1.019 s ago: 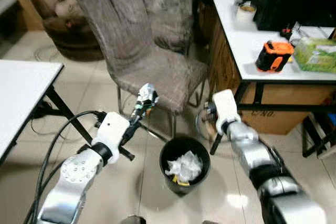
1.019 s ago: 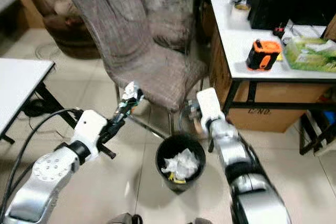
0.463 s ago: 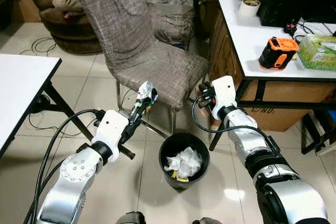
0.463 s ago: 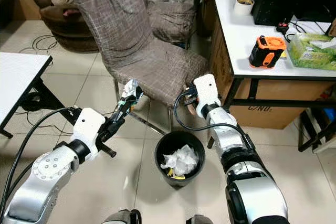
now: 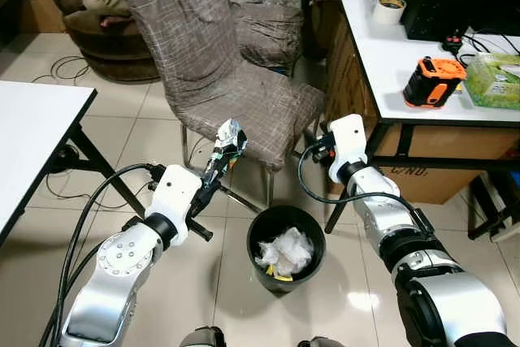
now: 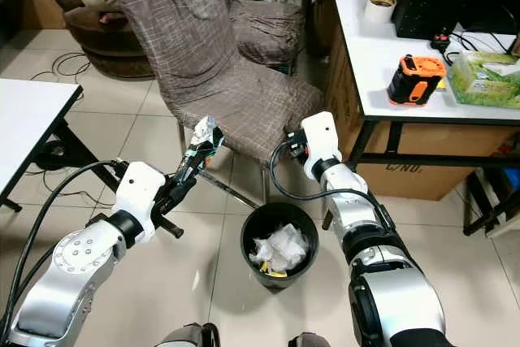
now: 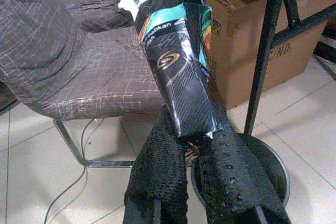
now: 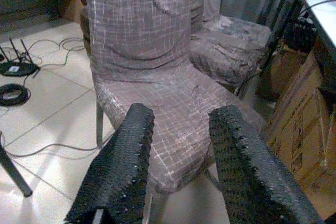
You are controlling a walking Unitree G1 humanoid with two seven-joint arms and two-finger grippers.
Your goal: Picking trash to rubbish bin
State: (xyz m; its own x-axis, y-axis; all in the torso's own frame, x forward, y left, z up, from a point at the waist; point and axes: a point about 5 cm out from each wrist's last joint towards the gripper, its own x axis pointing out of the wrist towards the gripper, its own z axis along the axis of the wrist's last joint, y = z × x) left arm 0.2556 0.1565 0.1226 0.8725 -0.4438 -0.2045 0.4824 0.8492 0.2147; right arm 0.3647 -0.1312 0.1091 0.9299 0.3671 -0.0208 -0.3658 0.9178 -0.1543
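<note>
A crumpled black and teal snack wrapper (image 7: 177,85) sticks up from my left gripper (image 7: 195,148), which is shut on its lower end. That gripper (image 5: 214,173) hangs left of and above the black rubbish bin (image 5: 254,236), in front of the chair. The bin stands on the floor between my arms and holds crumpled white paper (image 5: 286,249). My right gripper (image 8: 178,129) is open with nothing between its fingers (image 8: 122,169). It points at the chair seat, above and to the right of the bin.
A grey fabric-covered chair (image 5: 244,95) stands just behind the bin, its metal legs (image 5: 266,188) close to the rim. A white desk (image 5: 382,58) with an orange tool (image 5: 431,80) is at the right, a cardboard box (image 5: 439,178) under it. A white table (image 5: 32,132) is at the left.
The blurred view has steadied. My right arm has risen a little toward the chair seat's edge. The left gripper still grips the wrapper, held at about the same height.
</note>
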